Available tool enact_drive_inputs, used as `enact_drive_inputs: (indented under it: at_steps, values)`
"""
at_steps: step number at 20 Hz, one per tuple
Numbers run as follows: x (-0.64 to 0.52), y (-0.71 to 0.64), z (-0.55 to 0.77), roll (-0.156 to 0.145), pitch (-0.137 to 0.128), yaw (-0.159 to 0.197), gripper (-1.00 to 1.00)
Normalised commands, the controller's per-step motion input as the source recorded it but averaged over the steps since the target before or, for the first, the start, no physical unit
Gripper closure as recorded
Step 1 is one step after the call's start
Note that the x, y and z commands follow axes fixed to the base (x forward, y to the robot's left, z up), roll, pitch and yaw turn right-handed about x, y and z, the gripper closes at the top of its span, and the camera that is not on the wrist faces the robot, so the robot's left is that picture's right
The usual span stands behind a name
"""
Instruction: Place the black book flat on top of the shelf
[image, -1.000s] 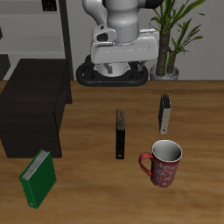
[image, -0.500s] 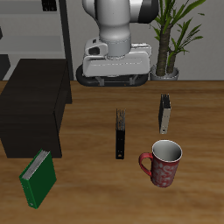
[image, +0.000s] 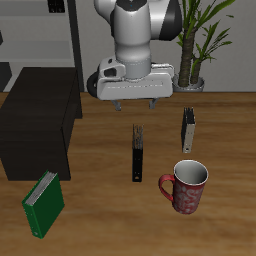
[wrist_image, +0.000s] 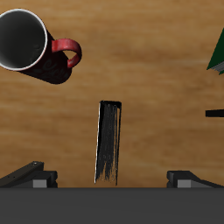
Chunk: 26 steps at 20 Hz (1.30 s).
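The worktop (image: 215, 130) fills most of the exterior frame, a wood-grain surface. At the frame's left edge sits the shelf (image: 35, 125), a low dark cabinet with a flat top that carries nothing in this view. Above centre hangs the robot arm, its gripper (image: 135, 103) pointing down over the middle of the worktop. The jaws stand wide apart and hold nothing; in the wrist view the two fingertips sit far to either side with the book's top edge between them.

The black book (image: 137, 153) stands upright on its edge just below the centre of the exterior frame, well apart from the shelf and directly under the gripper. It looks thin, stiff and light, so it should not sag when lifted, but standing on so narrow an edge it could topple at a sideways nudge. Its covers look smooth and may slip. The sensible hold is probably across its thickness near the top edge, one finger on each cover, which the wide opening allows.

The green book (image: 42, 204) stands at lower left, near the shelf's front. The red mug (image: 188, 186) stands at lower right, open and apparently empty inside. A smaller grey-black book (image: 188, 130) stands farther back, beside a potted plant (image: 196, 40).
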Motion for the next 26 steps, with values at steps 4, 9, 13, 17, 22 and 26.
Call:
enact_drive_inputs:
  at_steps: [4, 9, 13, 17, 22, 26]
  values:
    - [0.09, 0.06, -0.21, -0.013, 0.007, 0.018, -1.00]
    - [0.06, 0.07, -0.24, 0.001, 0.010, -0.002, -1.00]
    - [0.09, 0.00, -0.24, -0.008, 0.029, -0.003, -1.00]
    - [0.08, -0.02, -0.29, -0.010, 0.040, -0.010, -1.00]
    - [0.04, -0.04, -0.24, -0.006, 0.030, 0.002, -1.00]
    - [0.04, 0.00, -0.22, 0.018, 0.038, 0.006, -1.00]
